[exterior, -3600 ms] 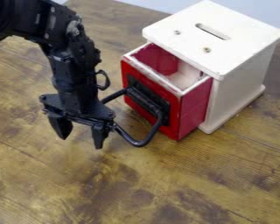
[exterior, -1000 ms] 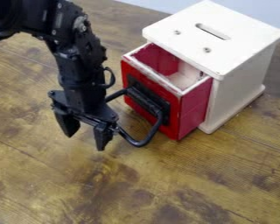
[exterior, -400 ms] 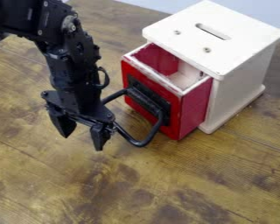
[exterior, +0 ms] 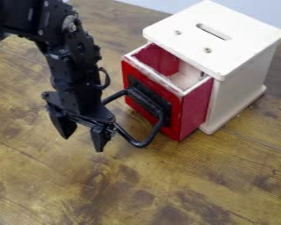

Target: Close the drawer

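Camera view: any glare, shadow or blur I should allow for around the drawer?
Camera view: soft image, little fine detail; pale glare on the wooden tabletop at lower left; drawer interior shaded at its back; black end effector dark, its details hard to separate.

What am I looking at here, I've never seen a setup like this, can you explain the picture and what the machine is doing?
The black jointed machine at the left is a robot arm. It ends in a claw with two short fingers that are spread apart, with nothing held between them. The camera looks down from above at a wooden surface. On it stands a cream-white cabinet with a red drawer pulled partly out, its black loop handle facing the claw. The task is to close that drawer.
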### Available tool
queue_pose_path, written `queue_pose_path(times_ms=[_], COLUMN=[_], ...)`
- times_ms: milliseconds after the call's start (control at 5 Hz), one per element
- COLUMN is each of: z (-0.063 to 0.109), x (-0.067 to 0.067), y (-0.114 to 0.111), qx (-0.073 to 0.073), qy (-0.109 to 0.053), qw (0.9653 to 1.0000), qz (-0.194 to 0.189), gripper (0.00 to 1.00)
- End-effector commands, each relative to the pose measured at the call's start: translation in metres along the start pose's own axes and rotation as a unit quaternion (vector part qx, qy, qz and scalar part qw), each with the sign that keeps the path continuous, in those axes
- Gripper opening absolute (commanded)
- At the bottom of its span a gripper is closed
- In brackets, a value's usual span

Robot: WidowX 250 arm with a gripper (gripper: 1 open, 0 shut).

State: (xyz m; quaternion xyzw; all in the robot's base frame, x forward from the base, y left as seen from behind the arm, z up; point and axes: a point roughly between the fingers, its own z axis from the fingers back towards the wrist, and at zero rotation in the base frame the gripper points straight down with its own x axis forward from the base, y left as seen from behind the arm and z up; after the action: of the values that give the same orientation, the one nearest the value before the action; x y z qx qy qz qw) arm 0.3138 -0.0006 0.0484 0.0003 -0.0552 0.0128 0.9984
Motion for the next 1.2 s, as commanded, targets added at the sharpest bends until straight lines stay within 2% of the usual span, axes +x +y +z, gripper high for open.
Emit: queue_pose_path(times_ms=[0,200,600,800,1000], z=[0.012,0.011,0.01,0.015,0.023], x=[0.009,0.009,0.029,0.038,0.05], y=[-0.007,-0.014,-0.006,0.002,0.005], qx=[-0.001,-0.005,-0.006,-0.006,-0.008], qy=[-0.021,-0.022,-0.024,-0.039,-0.037], qw=[0.9996,0.999,0.9989,0.9986,0.9981], qz=[-0.02,-0.037,-0.039,-0.036,-0.048], gripper=[1.0,1.0,1.0,1.0,1.0])
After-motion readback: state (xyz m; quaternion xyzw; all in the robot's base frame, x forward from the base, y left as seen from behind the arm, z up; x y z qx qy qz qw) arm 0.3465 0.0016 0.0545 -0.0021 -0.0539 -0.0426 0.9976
